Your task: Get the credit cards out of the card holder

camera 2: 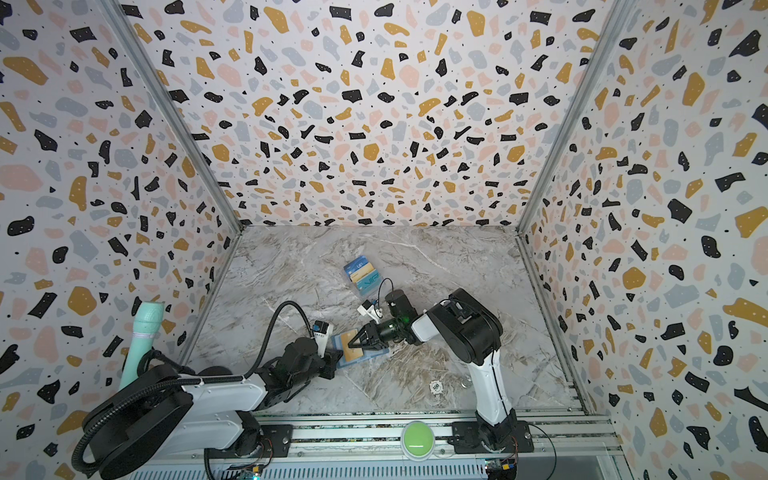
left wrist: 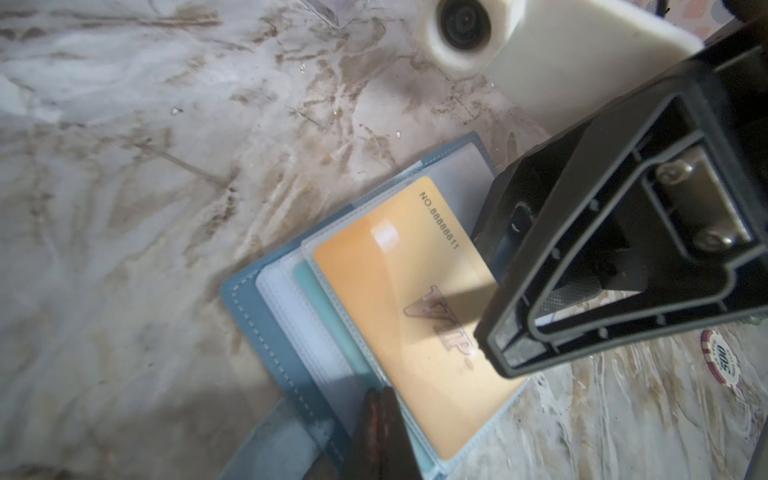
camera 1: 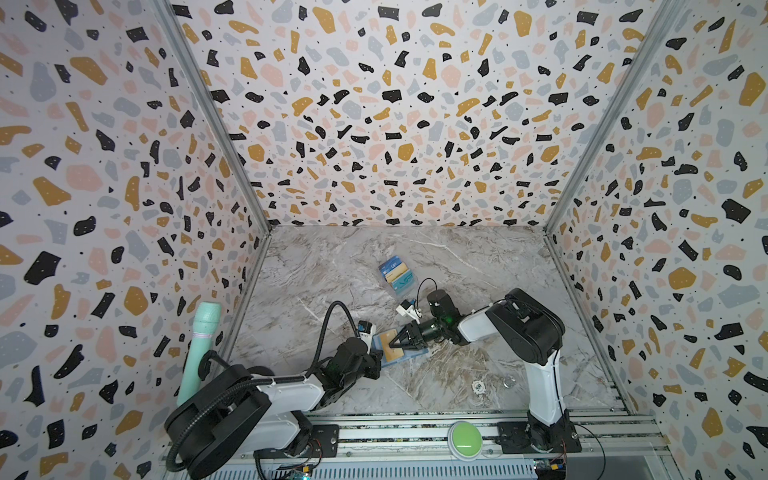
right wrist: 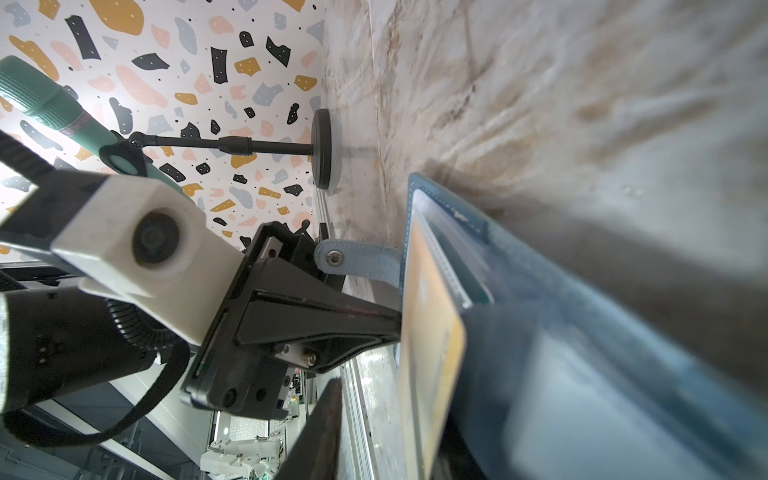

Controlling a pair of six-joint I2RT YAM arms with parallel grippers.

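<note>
Near the front of the table [camera 1: 457,266], between the two arms, the holder [left wrist: 249,303] lies open, cover down, sleeves up. A yellow card [left wrist: 399,299] shows in the top sleeve [left wrist: 328,266], part of it bare past the plastic; a teal card [left wrist: 309,286] sits in the sleeve beneath. The left gripper [camera 1: 376,360] is closed tight, its tip on the holder's edge beside the strap [right wrist: 365,266]; whether it pinches the pages or only presses them down I cannot tell. The right gripper [camera 1: 392,344] hangs over the yellow card with jaws narrow; whether they clamp it I cannot tell.

The step, as I judge it, is drawing out the yellow card. To do it well, the right jaws should bite bare card only, not the clear sleeve, and pull straight out the way the sleeve opens, kept low. The left must hold the holder firm, or the whole book will drag along. Lifting steeply risks bending the card or folding the page.
</note>
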